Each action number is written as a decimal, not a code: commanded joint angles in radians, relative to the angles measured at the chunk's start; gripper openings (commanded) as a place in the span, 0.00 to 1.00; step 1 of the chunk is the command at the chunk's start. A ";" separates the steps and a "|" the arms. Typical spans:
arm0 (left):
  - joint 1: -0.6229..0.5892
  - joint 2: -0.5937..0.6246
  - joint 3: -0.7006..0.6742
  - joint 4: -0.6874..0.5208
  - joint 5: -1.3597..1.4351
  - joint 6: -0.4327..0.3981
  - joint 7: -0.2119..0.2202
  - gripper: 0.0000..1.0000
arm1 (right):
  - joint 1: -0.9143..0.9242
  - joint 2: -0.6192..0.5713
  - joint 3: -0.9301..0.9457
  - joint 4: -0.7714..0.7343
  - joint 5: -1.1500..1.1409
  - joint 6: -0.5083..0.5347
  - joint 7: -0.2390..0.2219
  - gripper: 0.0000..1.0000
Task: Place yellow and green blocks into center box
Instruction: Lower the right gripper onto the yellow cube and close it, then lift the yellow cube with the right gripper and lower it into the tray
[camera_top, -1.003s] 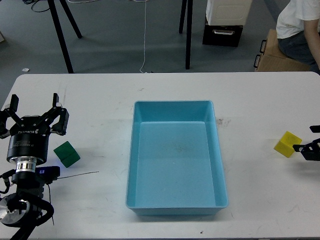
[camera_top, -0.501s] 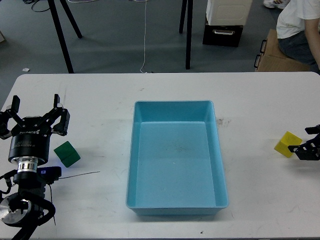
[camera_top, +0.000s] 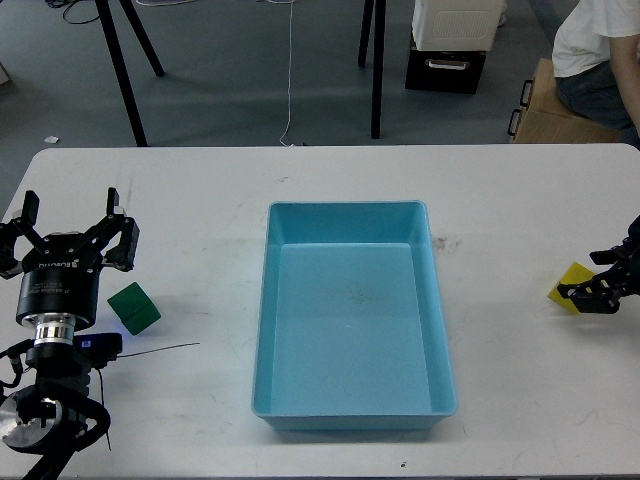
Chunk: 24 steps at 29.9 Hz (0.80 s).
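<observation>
The right hand (camera_top: 600, 292) sits right at the yellow block (camera_top: 570, 273), partly covering it; whether its fingers have closed I cannot tell (too dark). To grip well, straddle the block squarely before lifting toward the blue box (camera_top: 350, 400). Left hand (camera_top: 68, 232), spread wide and empty, has the green block (camera_top: 133, 307) just beside it on the surface (camera_top: 200, 200)

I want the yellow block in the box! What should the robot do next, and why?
Probably close the right tool on the small yellow block and lift it: its fingers already reach over the block, and the blue plastic box is empty.
</observation>
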 joint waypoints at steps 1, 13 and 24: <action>0.000 -0.001 0.000 0.000 0.000 0.000 0.000 1.00 | 0.002 -0.001 -0.004 -0.002 -0.001 0.000 0.000 0.50; 0.000 -0.003 0.000 0.000 0.000 0.001 0.000 1.00 | 0.248 0.001 -0.002 0.011 0.002 0.000 0.000 0.02; -0.001 0.001 0.000 0.000 0.000 0.001 0.000 1.00 | 0.657 0.088 -0.077 0.306 0.002 0.000 0.000 0.02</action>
